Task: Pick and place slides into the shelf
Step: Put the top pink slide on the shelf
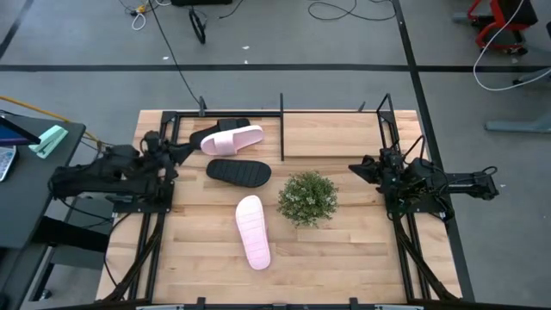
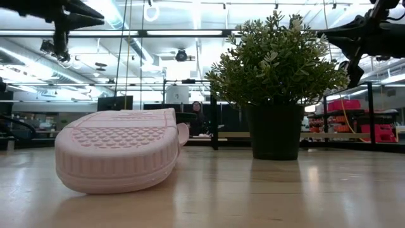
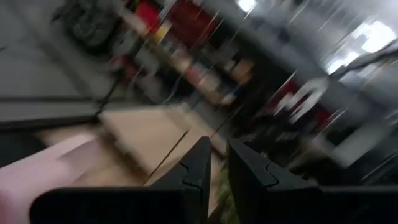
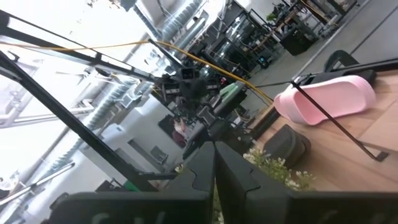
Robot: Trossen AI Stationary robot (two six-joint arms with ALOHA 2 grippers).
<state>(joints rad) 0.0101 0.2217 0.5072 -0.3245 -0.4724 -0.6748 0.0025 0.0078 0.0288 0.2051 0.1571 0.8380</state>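
A pale pink slide point(image 1: 231, 139) lies in the shelf's point(image 1: 281, 129) left bay. A black slide point(image 1: 213, 130) lies partly hidden behind it. In the right wrist view this pink slide point(image 4: 326, 96) shows behind a shelf bar. A second black slide point(image 1: 239, 172) rests flat on the table just before the shelf. The other pink slide point(image 1: 253, 231) point(image 2: 117, 149) lies nearer, its ribbed sole showing. My left gripper point(image 1: 185, 151) point(image 3: 217, 155) hovers at the shelf's left end, fingers a narrow gap apart and holding nothing. My right gripper point(image 1: 353, 168) point(image 4: 214, 152) is shut and waits at the table's right.
A small bushy green plant in a dark pot point(image 1: 307, 198) point(image 2: 275, 82) stands mid-table, right of the near pink slide. The shelf's right bay point(image 1: 331, 133) holds nothing. Bare wood lies along the near edge. Cables run over the floor beyond the table.
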